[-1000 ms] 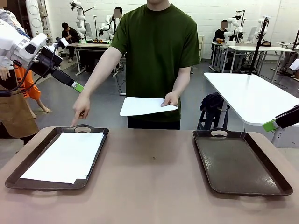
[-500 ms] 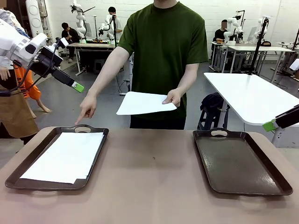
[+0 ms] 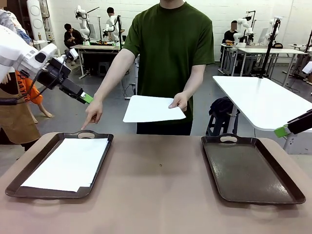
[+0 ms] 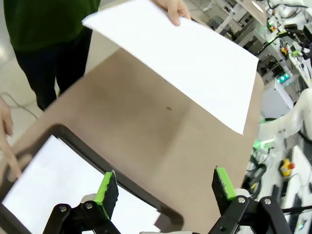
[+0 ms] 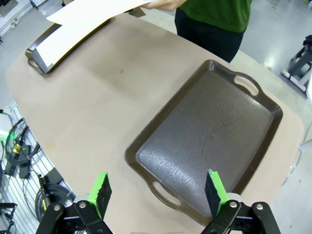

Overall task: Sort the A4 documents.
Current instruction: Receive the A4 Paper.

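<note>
Across the table a person holds out one A4 document [image 3: 153, 108] level in one hand, and it also shows as a sheet [image 4: 180, 53] close in front of my left wrist. Their other hand [image 3: 92, 116] points down at the left tray [image 3: 101, 165], where white A4 sheets [image 3: 68, 163] lie flat. My left gripper [image 3: 87, 98] hangs open in the air just left of that pointing arm, its fingers [image 4: 108, 187] wide apart with nothing between them. At the far right, off the table's edge, my right gripper [image 3: 282, 130] stays open above the empty right tray [image 5: 209, 136].
Both dark brown handled trays rest on the brown table [image 3: 161, 195], the right tray [image 3: 248, 170] bare. A white table [image 3: 263, 100] stands behind on the right. Bare tabletop lies between the trays.
My left arm has swung right and slightly down, toward the person's pointing arm and the offered sheet. The person's hands and the sheet have barely shifted. The right arm is still.
</note>
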Controlling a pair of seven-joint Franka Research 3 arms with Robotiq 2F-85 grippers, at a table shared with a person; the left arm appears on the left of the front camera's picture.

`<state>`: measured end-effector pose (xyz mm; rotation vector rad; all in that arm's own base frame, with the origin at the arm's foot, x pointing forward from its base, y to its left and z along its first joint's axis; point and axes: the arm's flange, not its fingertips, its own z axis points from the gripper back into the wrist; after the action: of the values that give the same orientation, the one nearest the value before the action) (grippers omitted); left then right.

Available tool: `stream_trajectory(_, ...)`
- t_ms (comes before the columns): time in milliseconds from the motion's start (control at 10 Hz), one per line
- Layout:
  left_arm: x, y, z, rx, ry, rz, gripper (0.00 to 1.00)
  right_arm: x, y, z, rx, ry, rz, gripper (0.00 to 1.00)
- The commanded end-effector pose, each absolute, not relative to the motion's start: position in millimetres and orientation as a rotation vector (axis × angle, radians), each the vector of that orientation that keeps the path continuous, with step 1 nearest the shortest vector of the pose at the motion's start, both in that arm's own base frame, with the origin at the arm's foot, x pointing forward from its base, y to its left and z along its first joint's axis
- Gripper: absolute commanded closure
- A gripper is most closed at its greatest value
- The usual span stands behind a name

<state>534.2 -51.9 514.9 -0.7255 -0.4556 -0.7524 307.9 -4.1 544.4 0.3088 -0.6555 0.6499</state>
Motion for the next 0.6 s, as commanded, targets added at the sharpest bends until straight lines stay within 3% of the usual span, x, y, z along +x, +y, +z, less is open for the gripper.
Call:
stream_trajectory(0, 524, -65, 514, -0.745, -0.361, -0.585, 0.00, 309, -4, 543, 0.330, -0.657, 0.654, 0.00)
stream_trajectory(500, 511, -103, 469, -0.815, -0.335, -0.246, 0.00, 309, -4, 543, 0.330, -0.657, 0.654, 0.00)
